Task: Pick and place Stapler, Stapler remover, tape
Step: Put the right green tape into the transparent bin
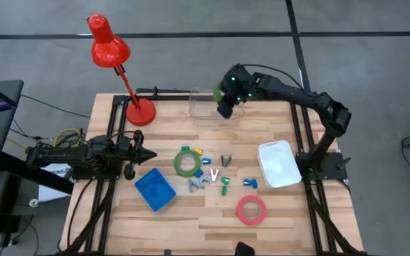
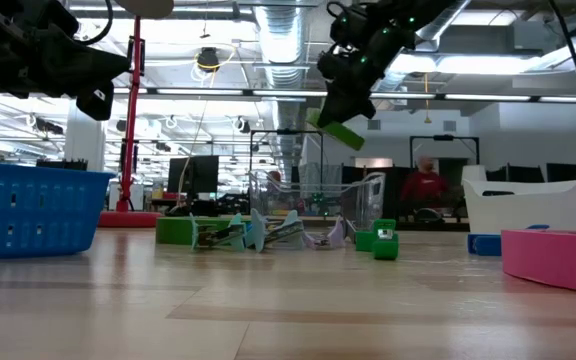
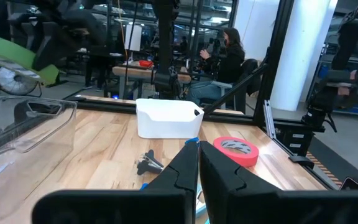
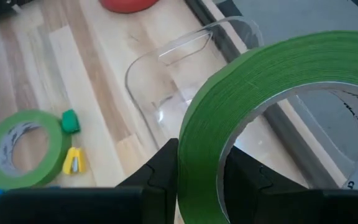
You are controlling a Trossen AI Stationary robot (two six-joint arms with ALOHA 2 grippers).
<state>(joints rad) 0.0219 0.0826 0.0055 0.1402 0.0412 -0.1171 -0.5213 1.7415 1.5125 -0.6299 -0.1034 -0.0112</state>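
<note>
A wooden table seen from above, with two dark robot arms; the right gripper (image 1: 225,99) hangs over a clear plastic bin (image 1: 203,112) at the table's far edge, its fingers clamped on the band of a green tape ring (image 4: 272,118), held tilted above the bin's open top; from table level the same ring shows as a green slab gripped in the air above the clear bin. The left gripper (image 1: 146,153) waits in the air near the table's left side, its two fingers pressed together and holding nothing. A second green tape ring (image 1: 186,161) lies flat near the table's middle, with small coloured pieces (image 1: 211,178) scattered just beside it; a pink-red tape ring (image 1: 251,210) lies flat nearer the front edge, well apart from the green one. A blue basket (image 1: 155,190) sits left of the pieces; a white container (image 1: 277,164) sits to their right; a red desk lamp (image 1: 112,53) stands at the far left corner.
</note>
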